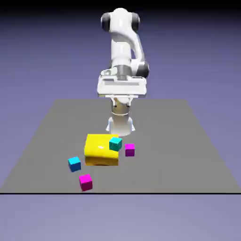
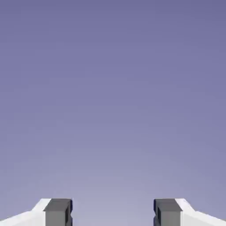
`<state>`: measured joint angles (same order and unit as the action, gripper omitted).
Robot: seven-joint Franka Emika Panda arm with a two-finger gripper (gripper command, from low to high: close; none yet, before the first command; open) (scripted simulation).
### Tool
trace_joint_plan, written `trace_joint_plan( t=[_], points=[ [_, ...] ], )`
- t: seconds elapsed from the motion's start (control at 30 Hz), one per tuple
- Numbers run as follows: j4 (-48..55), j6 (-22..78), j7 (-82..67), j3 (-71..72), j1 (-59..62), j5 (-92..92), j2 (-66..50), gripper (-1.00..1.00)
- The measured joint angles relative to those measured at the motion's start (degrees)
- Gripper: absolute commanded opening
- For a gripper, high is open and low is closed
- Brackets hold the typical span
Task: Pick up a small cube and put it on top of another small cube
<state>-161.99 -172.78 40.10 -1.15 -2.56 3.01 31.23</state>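
The small purple-violet cube (image 1: pixel 130 149) lies on the grey table (image 1: pixel 188 141), just to the exterior view's right of the teal cube (image 1: pixel 115 143). The teal cube overlaps the right corner of the big yellow block (image 1: pixel 100 150); I cannot tell whether it rests on the block or against it. My gripper (image 1: pixel 121 96) hangs high above the table near the robot's base, well behind the cubes. In the hand view the gripper (image 2: pixel 113 212) is open: its grey fingertips (image 2: pixel 58 212) stand wide apart with only the blue-violet backdrop between them.
A sky-blue cube (image 1: pixel 74 164) sits to the left of the yellow block's front. A hot-magenta cube (image 1: pixel 85 181) lies nearer the table's front edge. The robot's base (image 1: pixel 121 124) stands right behind the yellow block.
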Motion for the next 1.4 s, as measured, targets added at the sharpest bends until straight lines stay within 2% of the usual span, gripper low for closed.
trace_joint_plan(
  t=[0.57, 0.97, 1.0, 1.07, 1.4],
  points=[
    [-13.6, 17.0, -32.6, -15.9, -25.9, 41.6, -19.8, 0.00],
    [-6.2, 1.2, -9.7, -28.6, -33.2, 67.5, -42.7, 0.00],
    [-5.7, 0.2, -8.3, -29.4, -33.7, 69.2, -44.1, -1.00],
    [-5.7, 0.2, -8.3, -29.4, -33.7, 69.2, -44.1, -1.00],
    [-12.5, 14.6, -29.1, -17.9, -27.0, 45.6, -23.4, -1.00]
  ],
)
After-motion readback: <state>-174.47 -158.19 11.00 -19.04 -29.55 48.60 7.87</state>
